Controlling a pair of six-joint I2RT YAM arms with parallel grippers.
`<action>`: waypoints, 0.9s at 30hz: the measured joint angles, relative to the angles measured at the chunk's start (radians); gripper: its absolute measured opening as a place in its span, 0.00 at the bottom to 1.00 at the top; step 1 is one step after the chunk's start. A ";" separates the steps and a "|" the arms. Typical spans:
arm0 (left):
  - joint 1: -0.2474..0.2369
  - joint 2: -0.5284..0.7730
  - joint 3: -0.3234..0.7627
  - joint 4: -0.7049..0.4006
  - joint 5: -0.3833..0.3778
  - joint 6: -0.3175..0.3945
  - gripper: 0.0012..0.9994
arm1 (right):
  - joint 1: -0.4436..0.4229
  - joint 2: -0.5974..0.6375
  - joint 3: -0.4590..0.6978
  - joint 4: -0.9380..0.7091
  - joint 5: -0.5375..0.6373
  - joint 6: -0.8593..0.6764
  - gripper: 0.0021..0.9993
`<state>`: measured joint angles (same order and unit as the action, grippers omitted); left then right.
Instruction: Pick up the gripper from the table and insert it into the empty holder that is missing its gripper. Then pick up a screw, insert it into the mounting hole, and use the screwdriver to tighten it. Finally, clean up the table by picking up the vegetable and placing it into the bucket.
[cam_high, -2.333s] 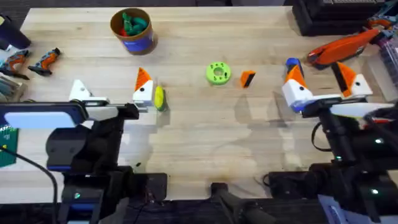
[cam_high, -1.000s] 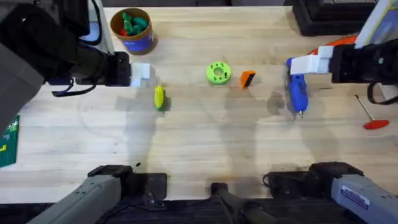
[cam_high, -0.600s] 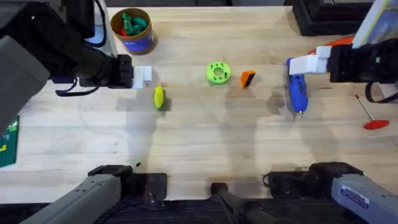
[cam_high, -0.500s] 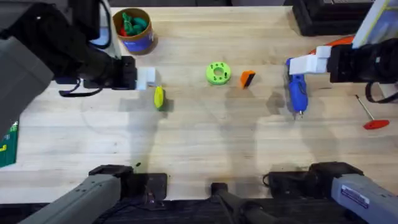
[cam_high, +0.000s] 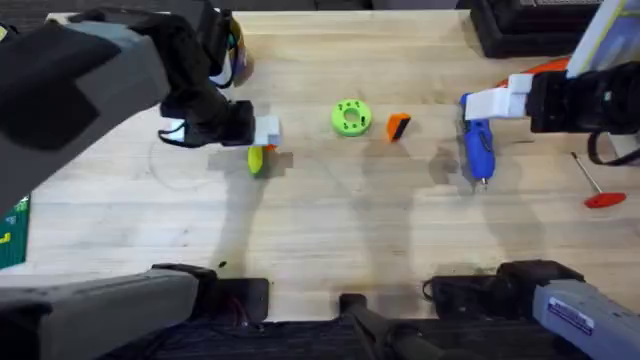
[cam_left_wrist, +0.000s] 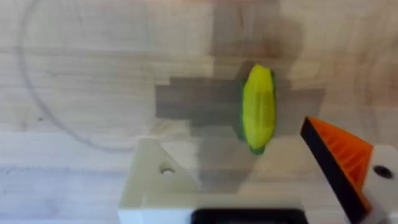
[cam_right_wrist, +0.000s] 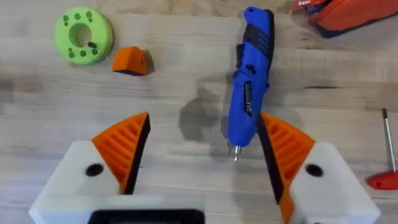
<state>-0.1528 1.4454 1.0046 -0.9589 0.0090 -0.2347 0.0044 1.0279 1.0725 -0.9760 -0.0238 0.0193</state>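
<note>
Vegetable (cam_left_wrist: 259, 107) lay under the wide-open left gripper (cam_left_wrist: 255, 186); its padless holder (cam_left_wrist: 163, 180) risked slipping off. Right gripper (cam_right_wrist: 202, 163) open.

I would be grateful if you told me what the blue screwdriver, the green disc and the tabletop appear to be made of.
The screwdriver looks like glossy blue moulded plastic with a short metal tip. The green disc seems matte plastic, possibly printed, with small holes in its face. The table appears to be light wood, showing grain and plank seams.
</note>
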 joint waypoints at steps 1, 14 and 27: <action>0.000 0.013 -0.008 0.028 0.000 -0.003 0.99 | 0.000 0.000 0.000 0.000 0.000 0.000 0.99; 0.000 0.068 -0.104 0.137 0.022 -0.010 0.99 | 0.000 0.000 0.000 0.000 0.000 0.000 0.99; 0.000 0.129 -0.104 0.177 0.065 -0.008 0.68 | 0.000 0.000 0.000 -0.002 0.000 0.000 0.99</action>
<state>-0.1531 1.5742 0.9005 -0.7821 0.0744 -0.2429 0.0044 1.0279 1.0729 -0.9779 -0.0238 0.0193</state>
